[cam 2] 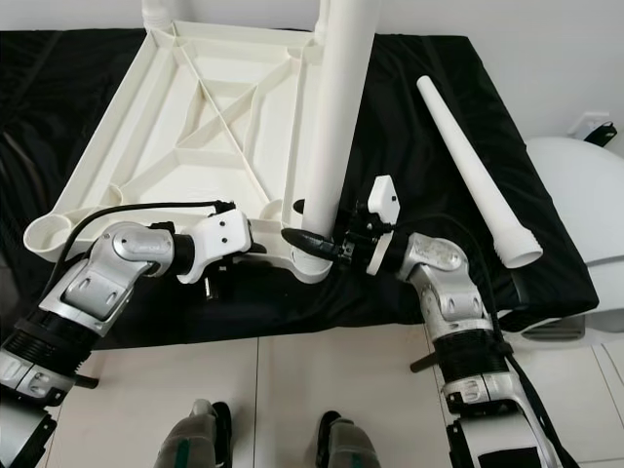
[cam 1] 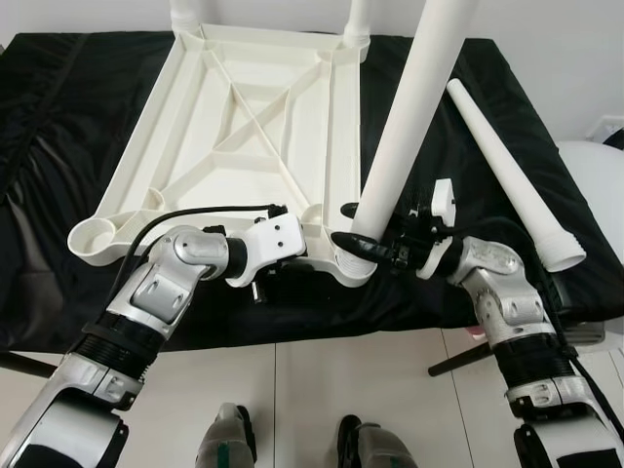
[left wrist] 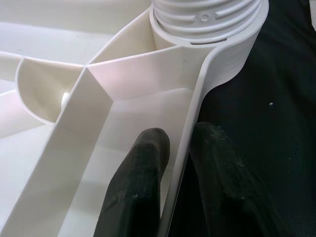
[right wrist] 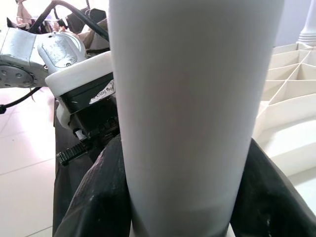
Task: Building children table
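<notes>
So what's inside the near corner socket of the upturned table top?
A white leg stands in the socket, held by the right end effector. The leg's threaded end is still partly visible. The left end effector pinches the table top's rim.

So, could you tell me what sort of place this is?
Probably a room in a home: pale tiled floor, plain white wall, and a black-covered surface bearing an upturned white plastic tabletop mid-assembly.

Black cloth (cam 1: 58, 117) over tiled floor (cam 1: 322, 380).
</notes>
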Robot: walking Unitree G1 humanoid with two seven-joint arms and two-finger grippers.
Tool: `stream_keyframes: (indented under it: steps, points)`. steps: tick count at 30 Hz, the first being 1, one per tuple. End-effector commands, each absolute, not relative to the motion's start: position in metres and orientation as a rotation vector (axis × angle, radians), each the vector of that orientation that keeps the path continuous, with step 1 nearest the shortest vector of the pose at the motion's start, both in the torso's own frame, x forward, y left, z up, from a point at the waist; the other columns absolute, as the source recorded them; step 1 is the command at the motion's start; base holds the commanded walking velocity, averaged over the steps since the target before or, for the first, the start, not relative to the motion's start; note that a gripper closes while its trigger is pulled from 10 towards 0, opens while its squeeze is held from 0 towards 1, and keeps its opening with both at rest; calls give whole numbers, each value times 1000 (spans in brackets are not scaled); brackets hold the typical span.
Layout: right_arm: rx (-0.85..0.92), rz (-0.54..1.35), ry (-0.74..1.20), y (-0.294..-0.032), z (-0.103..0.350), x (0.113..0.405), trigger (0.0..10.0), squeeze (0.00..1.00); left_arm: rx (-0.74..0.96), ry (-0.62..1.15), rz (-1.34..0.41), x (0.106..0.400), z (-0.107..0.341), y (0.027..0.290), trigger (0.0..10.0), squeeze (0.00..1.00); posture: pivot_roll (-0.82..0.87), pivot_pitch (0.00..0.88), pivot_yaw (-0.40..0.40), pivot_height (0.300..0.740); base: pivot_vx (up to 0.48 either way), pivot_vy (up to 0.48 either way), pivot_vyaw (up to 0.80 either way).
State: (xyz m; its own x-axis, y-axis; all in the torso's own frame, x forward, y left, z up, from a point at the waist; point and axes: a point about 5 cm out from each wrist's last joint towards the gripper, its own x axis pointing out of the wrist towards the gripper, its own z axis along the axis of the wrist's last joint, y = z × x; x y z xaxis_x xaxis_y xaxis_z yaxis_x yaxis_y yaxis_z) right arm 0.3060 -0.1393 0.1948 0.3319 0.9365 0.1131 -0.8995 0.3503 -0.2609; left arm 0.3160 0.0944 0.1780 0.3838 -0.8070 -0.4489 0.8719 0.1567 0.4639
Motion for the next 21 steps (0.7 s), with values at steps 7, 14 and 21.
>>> stream_keyframes:
  steps: [7,14,21]
  points:
    - [-170,1247,-261,-133,189,290,10000,0,736,88,-1129,324,188,100,10000,0,104,224,18,740,0,0,0]
    - [-182,1235,-264,-133,188,285,10000,0,728,94,-1113,327,189,101,10000,0,103,226,19,740,0,0,0]
    - [-215,1241,-258,-130,187,280,10000,0,723,95,-1112,326,189,100,10000,0,97,228,16,740,0,0,0]
